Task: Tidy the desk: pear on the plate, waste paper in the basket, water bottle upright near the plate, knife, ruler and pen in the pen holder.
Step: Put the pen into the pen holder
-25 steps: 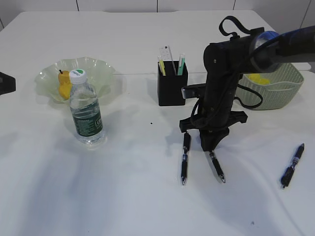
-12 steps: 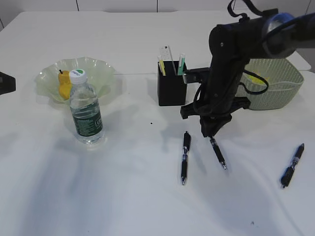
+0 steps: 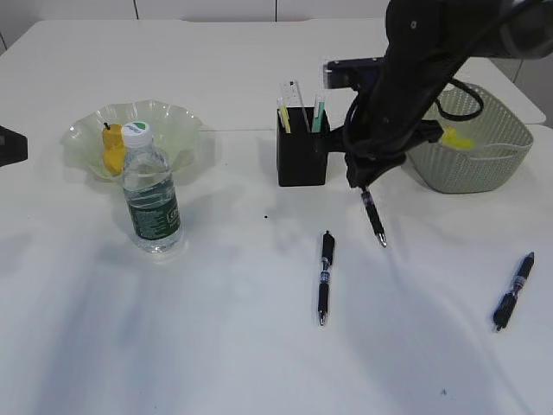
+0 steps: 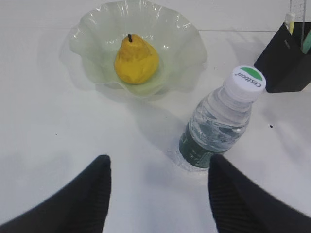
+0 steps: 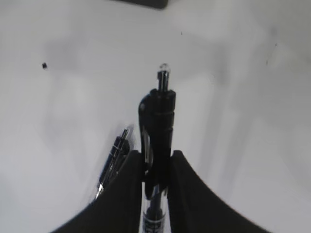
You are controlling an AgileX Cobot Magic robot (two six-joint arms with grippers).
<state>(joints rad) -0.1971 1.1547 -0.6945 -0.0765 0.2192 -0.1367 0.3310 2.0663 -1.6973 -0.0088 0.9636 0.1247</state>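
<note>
My right gripper is shut on a black pen, which hangs tip-down above the table just right of the black pen holder. In the right wrist view the fingers clamp the pen at the gripper. A second pen lies on the table below, and a third at the far right. A ruler stands in the holder. The pear sits on the glass plate, with the water bottle upright beside it. My left gripper is open and empty, short of the bottle.
A pale green basket with yellow waste paper inside stands behind my right arm. Yellow and green sticks stand in the pen holder next to the ruler. The pen on the table shows just left of my right fingers.
My right gripper has risen from the table with the pen and moved back toward the pen holder. The other pens, the bottle and the left gripper have not moved.
</note>
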